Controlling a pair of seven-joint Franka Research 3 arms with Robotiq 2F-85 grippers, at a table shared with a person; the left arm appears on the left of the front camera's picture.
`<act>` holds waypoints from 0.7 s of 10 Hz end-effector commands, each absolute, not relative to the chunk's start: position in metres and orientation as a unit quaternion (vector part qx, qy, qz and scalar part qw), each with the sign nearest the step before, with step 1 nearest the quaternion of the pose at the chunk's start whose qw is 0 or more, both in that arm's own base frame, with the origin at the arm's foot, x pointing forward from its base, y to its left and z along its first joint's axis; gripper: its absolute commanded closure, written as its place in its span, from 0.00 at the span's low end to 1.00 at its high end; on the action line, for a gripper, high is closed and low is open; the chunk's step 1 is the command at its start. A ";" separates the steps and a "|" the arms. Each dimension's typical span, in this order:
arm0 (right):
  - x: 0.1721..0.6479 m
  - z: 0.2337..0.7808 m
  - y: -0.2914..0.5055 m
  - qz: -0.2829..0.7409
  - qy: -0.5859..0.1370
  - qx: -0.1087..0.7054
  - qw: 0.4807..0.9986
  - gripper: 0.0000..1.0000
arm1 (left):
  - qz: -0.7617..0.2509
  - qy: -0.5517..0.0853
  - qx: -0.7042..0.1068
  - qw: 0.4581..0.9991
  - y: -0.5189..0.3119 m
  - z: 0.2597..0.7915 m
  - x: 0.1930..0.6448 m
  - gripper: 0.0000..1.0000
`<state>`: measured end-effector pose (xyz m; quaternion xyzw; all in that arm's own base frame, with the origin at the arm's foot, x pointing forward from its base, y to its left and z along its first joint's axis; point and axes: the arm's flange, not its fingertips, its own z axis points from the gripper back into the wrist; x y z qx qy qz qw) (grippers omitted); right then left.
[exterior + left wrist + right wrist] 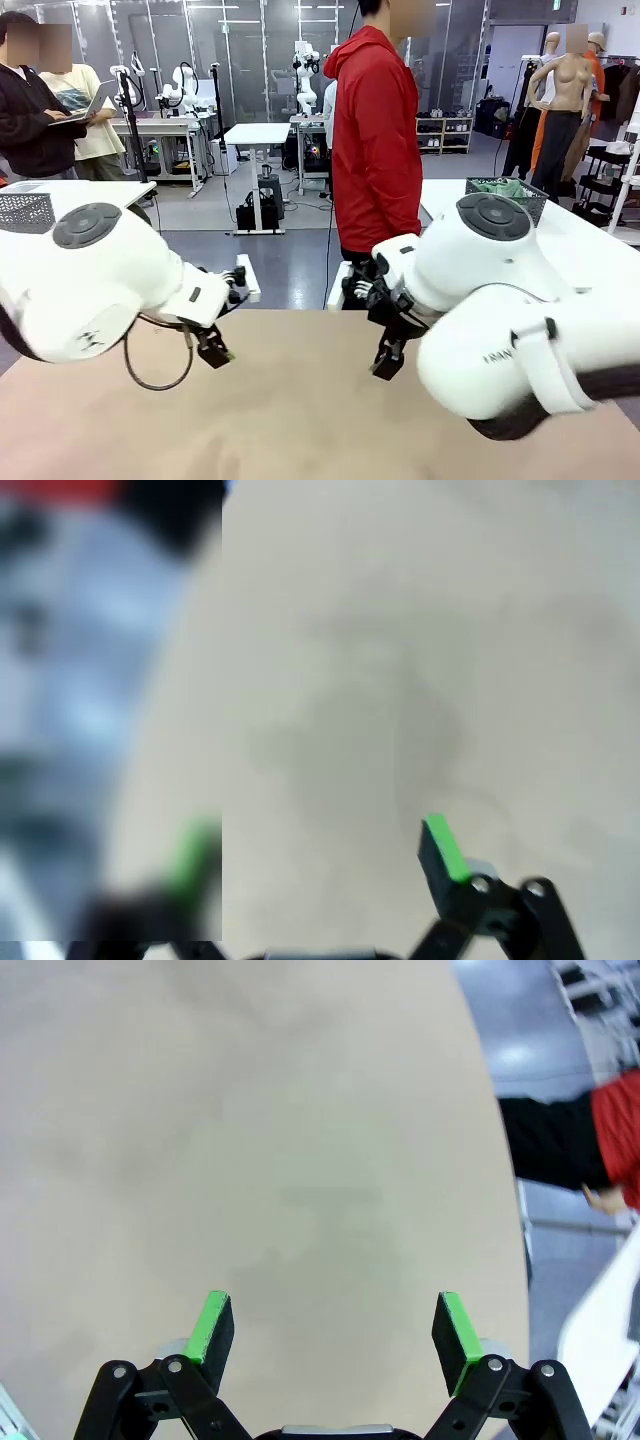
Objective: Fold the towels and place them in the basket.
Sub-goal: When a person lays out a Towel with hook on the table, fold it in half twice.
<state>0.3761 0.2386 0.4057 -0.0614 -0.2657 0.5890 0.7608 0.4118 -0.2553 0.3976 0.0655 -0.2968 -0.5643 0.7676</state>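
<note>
Reference: the tan, matte tabletop (300, 430), seen bare under both arms.

Over the left part of the tabletop, the left gripper (215, 352) is held low and tilted down toward the surface. In the left wrist view its green-padded fingers (445, 848) are spread wide apart. Nothing is held between them, and plain tan surface is seen beyond. That view is partly blurred.

At the far edge of the tabletop, near its middle, a person in a red jacket (375, 140) is standing.

Over the right part of the tabletop, the right gripper (388, 362) is pointed downward above the surface. In the right wrist view its pads (212, 1325) are likewise set well apart and empty, with bare tabletop between them.

Beyond the tabletop's far right corner, on a white side table (590, 250), a dark grey wire-mesh basket (535, 205) is noted. A mint-green cloth (500, 188) is bunched inside it and rises to the rim. It is taken to be one of the towels. Whether anything more lies under it cannot be told, as the basket is small and partly hidden by the right arm.

Progress, as judged: at least one towel is already stowed. Nothing is laid out for folding. Either the work is finished, or a further towel is yet to be supplied, folded and carried to the basket.
</note>
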 end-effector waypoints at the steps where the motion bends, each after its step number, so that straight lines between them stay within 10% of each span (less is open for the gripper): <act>1: 0.388 0.426 0.232 0.644 -0.219 -0.016 0.733 0.00 | -0.605 -0.286 0.017 0.742 -0.239 0.431 0.423 0.00; 7: 0.399 0.421 0.237 0.678 -0.179 0.003 0.712 0.00 | -0.684 -0.219 -0.015 0.695 -0.249 0.421 0.426 0.00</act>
